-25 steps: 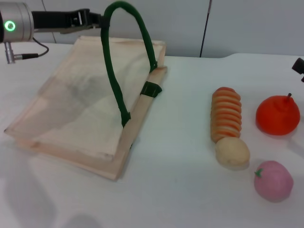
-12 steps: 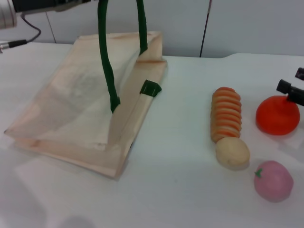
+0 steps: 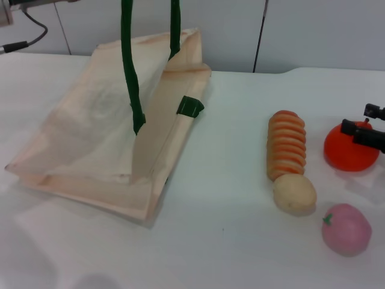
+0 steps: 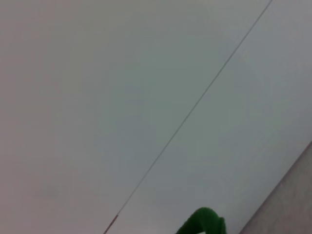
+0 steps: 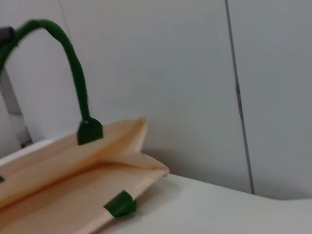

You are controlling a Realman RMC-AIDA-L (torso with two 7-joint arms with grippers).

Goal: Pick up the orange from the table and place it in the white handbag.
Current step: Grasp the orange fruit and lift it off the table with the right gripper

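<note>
My right gripper has come in from the right edge of the table and now sits over the orange, its dark fingers at the stem — a second ago it was only at the edge of view. The fingers are open, not clenched on the fruit. The orange is on the table near the right edge, not lifted.

My left gripper is above the head view; it has pulled the green handle higher, so the near wall of the handbag stands up and the mouth opens toward the fruit. I judge this makes the drop easier.

Between orange and bag lies the ribbed spiral piece with a beige lump touching its near end — I must carry over them. The pink fruit is nearer the front edge, out of the path.
</note>
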